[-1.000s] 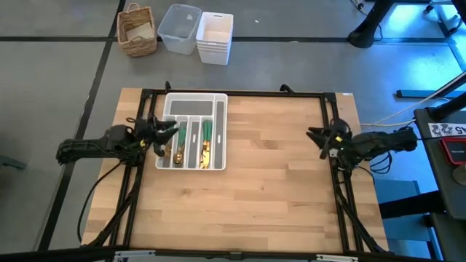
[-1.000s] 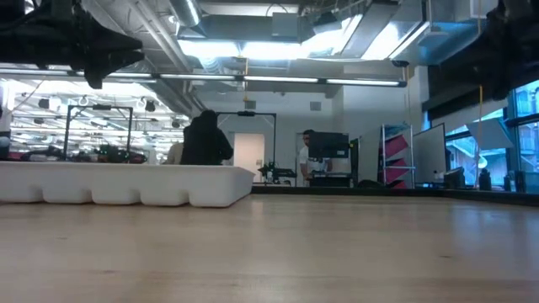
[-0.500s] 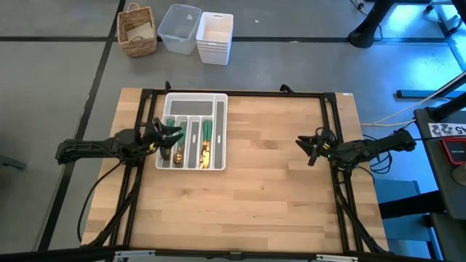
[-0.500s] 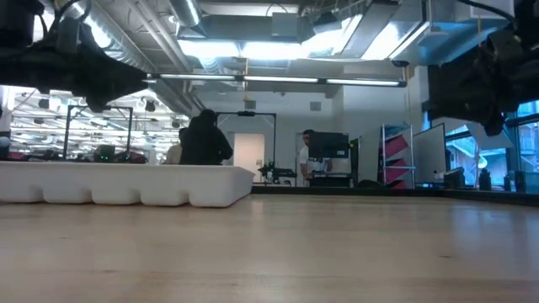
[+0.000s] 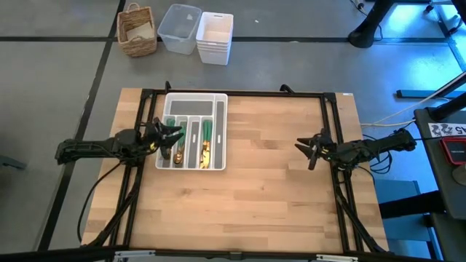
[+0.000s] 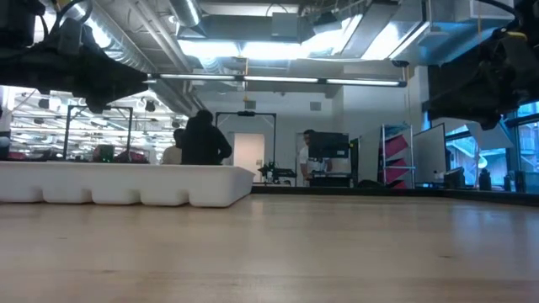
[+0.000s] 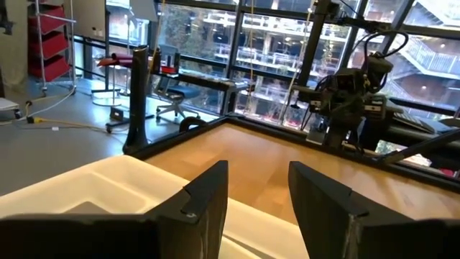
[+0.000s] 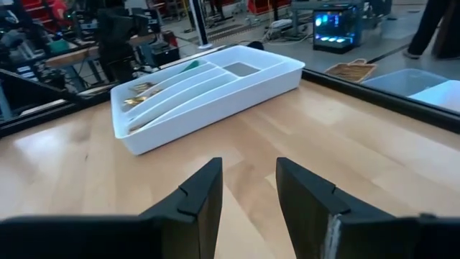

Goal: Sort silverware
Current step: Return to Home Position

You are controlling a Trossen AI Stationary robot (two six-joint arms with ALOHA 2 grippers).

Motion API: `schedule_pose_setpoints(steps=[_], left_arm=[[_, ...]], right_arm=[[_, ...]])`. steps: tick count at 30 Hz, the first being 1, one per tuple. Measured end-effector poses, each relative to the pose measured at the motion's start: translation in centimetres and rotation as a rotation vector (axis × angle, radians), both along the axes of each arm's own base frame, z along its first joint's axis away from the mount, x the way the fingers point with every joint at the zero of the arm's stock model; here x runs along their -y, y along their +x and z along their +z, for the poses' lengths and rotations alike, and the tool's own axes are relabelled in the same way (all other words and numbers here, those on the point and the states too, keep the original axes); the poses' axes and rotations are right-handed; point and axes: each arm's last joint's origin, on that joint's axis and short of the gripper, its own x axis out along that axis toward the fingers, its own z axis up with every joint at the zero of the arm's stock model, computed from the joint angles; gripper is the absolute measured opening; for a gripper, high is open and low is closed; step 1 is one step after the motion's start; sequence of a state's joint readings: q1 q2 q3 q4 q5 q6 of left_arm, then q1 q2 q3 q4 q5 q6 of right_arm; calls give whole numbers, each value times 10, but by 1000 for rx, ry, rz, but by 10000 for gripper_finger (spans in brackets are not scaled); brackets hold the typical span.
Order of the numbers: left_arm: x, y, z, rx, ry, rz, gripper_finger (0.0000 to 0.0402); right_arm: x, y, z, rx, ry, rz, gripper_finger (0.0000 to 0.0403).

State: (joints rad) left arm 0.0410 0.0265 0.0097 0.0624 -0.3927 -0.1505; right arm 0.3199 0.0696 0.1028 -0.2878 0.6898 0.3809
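Observation:
The silverware (image 5: 206, 142) lies in the long compartments of a white tray (image 5: 218, 109) at the table's far left. Its green handles point toward the far edge and its gold heads toward the near edge. In the right wrist view the silverware (image 8: 154, 90) shows inside the tray (image 8: 237, 86). My left gripper (image 5: 172, 135) hovers open and level over the tray's left edge (image 7: 108, 183), holding nothing. My right gripper (image 5: 304, 148) hangs open at the table's right side, well clear of the tray, with bare wood below it (image 8: 248, 191).
Bare wooden tabletop (image 5: 262, 189) stretches between the tray and my right gripper and toward the near edge. Beyond the far edge, on the floor, stand a wicker basket (image 5: 137, 30), a clear bin (image 5: 180, 28) and stacked white bins (image 5: 215, 36). People stand far off in the room (image 6: 202, 139).
My right gripper has sunk and moved out from the right edge toward the table's middle, rolling a little. My left gripper has sunk slightly over the tray's left edge. The left has kept still for the last half second, while the right has still moved slightly. The silverware and tray have not moved.

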Motion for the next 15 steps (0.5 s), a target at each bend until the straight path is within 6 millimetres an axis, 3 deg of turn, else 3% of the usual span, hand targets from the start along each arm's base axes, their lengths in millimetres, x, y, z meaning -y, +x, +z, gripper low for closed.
schedule_pose_setpoints(steps=[15], left_arm=[[0, 0, 0, 2, -5, 0, 140]], right_arm=[[-1, 0, -1, -5, 5, 27, 133]])
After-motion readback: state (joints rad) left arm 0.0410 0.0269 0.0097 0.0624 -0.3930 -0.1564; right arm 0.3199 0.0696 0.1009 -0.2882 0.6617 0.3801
